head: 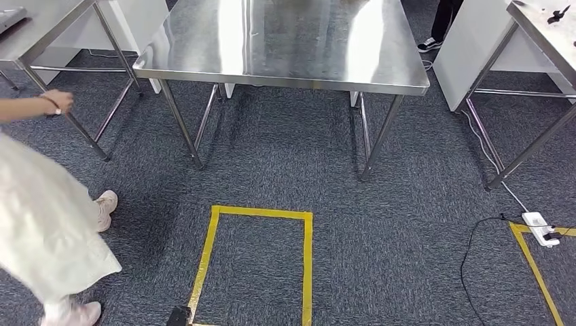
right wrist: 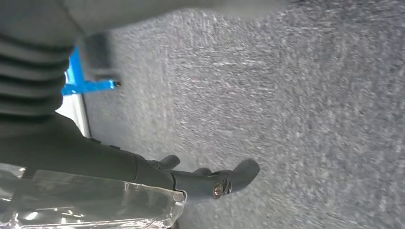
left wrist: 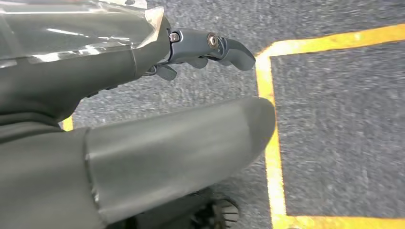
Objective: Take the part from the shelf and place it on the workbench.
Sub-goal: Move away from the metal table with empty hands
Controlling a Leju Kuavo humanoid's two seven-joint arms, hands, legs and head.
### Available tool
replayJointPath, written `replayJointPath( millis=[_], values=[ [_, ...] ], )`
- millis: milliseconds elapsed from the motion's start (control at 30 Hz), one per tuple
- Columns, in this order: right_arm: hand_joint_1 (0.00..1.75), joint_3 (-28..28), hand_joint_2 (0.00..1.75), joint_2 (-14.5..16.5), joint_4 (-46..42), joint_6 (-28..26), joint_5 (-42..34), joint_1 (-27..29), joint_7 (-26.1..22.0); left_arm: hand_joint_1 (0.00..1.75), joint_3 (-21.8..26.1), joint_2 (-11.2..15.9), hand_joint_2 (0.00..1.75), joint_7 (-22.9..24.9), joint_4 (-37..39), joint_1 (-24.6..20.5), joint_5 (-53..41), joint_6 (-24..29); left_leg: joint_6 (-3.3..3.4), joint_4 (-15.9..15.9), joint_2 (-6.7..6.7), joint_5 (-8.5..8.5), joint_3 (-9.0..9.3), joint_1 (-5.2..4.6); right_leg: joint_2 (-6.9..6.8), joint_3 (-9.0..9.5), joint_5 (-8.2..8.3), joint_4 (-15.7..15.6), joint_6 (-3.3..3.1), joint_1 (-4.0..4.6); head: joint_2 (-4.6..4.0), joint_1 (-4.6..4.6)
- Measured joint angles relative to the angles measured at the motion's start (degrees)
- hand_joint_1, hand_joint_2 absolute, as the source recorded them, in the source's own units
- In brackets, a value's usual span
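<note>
Fingers point(left wrist: 229, 47) of both hands empty; three steel tables.

This looks like a robot test lab or workshop. Bare stainless steel tables point(head: 285, 41) on thin metal legs stand on grey office carpet point(head: 407, 224). Yellow tape point(head: 255, 212) marks out squares on the floor. A white power strip point(head: 541, 227) with a black cable point(head: 475, 258) lies loose near one table, and white cabinets point(head: 469, 47) stand behind.
</note>
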Motion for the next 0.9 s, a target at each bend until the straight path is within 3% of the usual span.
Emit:
replayJointPath(
  millis=[100,133,167,200,267,333,467,533,600,633,667,700,800,833,900],
  values=[
    [0.00,0.1,0.00,0.0,0.0,0.1,-0.2,0.1,0.4,0.00,-0.1,-0.5,0.00,-0.1,0.0,-0.1,-0.2,0.4,0.55,-0.1,0.28,0.76,-0.95,-0.02,0.08,-4.76,-5.40,10.9,-0.36,-0.40,0.00,0.66],
    [0.00,0.1,0.00,0.0,0.0,0.3,-0.3,0.1,0.4,0.00,-0.1,-0.6,0.00,0.0,0.0,-0.1,-0.4,0.6,0.53,-0.1,0.34,0.96,-1.26,-0.04,0.08,-5.58,-6.17,13.2,-0.11,-0.54,0.00,0.75],
    [0.00,0.1,0.00,0.0,0.0,0.6,-0.4,0.2,0.4,0.00,-0.1,-0.8,0.00,0.2,0.0,0.0,-0.5,0.7,0.43,0.0,0.35,1.15,-1.55,-0.04,0.08,-5.27,-6.01,13.3,0.36,-0.70,0.00,0.81],
    [0.00,0.2,0.00,0.0,0.0,1.0,-0.4,0.3,0.3,0.00,-0.2,-0.9,0.00,0.2,0.0,0.0,-0.5,0.7,0.30,0.1,0.33,1.30,-1.77,-0.02,0.07,-3.66,-4.96,10.9,0.96,-0.86,0.00,0.90],
    [0.00,0.3,0.00,0.0,0.0,1.9,-0.5,0.2,0.1,0.00,-0.4,-1.0,0.00,0.2,0.0,-0.1,-0.6,0.5,-0.15,0.6,0.30,1.44,-2.13,-0.10,0.06,1.20,-2.24,2.6,1.83,-1.16,0.00,1.13],
    [0.00,0.4,0.00,0.1,0.0,2.6,-0.6,0.1,0.0,0.00,-0.5,-1.1,0.00,0.2,0.0,-0.1,-0.6,0.3,-0.80,1.0,0.31,1.45,-2.35,-0.30,0.15,3.66,-0.90,-2.4,1.54,-1.10,0.00,1.17],
    [0.00,0.5,0.00,0.4,0.0,3.1,-0.9,0.2,0.0,0.00,-0.6,-1.2,0.00,0.3,0.0,-0.2,-0.5,0.2,-2.12,1.8,0.22,1.08,-2.88,0.12,0.15,3.59,-0.07,-2.8,-0.13,-1.08,0.00,0.80],
    [0.00,0.5,0.00,0.5,0.1,3.1,-1.0,0.1,0.0,0.00,-0.6,-1.2,0.00,0.9,0.0,-0.2,-0.5,0.1,-2.64,6.2,0.05,-2.36,-4.83,0.41,0.06,3.39,0.50,-2.9,-1.00,-1.33,0.00,0.36],
    [0.00,0.5,0.00,0.5,0.1,3.1,-1.0,0.1,0.0,0.00,-0.6,-1.1,0.00,1.3,0.0,0.0,-0.5,-0.1,-3.06,13.8,-0.08,-6.63,-7.87,0.53,0.03,2.83,0.87,-2.9,-1.46,-1.14,0.00,-0.12],
    [0.00,0.5,0.00,0.5,0.1,3.1,-1.0,0.2,0.0,0.00,-0.6,-1.0,0.00,1.3,0.0,0.1,-0.5,-0.2,-3.18,16.5,-0.12,-7.59,-8.78,0.57,0.02,2.61,0.99,-2.8,-1.55,-1.06,0.00,-0.20],
    [0.00,0.5,0.00,0.5,0.1,3.2,-1.0,0.3,0.0,0.00,-0.6,-1.0,0.00,1.4,0.0,0.2,-0.5,-0.2,-3.19,17.2,-0.11,-7.44,-8.74,0.59,0.02,2.47,1.08,-2.8,-1.55,-1.00,0.00,-0.25],
    [0.00,0.5,0.00,0.5,0.1,3.2,-1.0,0.3,0.0,0.00,-0.6,-0.9,0.00,1.4,0.0,0.2,-0.5,-0.2,-3.11,15.6,-0.11,-6.26,-7.56,0.61,0.03,2.43,1.14,-2.8,-1.54,-0.98,0.00,-0.31],
    [0.00,0.6,0.00,0.6,0.1,3.5,-0.9,0.2,-0.1,0.00,-0.6,-0.6,0.00,1.5,0.0,0.0,-0.5,0.1,-2.40,4.4,-0.19,-1.75,-1.16,0.49,0.08,2.48,1.22,-2.7,-1.24,-0.73,0.00,-0.59],
    [0.00,0.6,0.00,0.6,0.1,3.6,-0.9,0.2,-0.1,0.00,-0.6,-0.6,0.00,1.4,0.0,-0.1,-0.5,0.1,-2.15,2.2,-0.24,-1.20,-0.03,0.35,0.08,2.38,1.30,-2.7,-1.00,-0.58,0.00,-0.56],
    [0.00,0.7,0.00,0.6,0.1,3.7,-0.9,0.1,-0.1,0.00,-0.6,-0.5,0.00,1.3,-0.1,-0.2,-0.5,0.0,-1.66,1.2,-0.32,-1.03,0.15,-0.06,0.07,2.03,1.57,-2.7,-0.30,-0.37,0.00,-0.40]
  ],
)
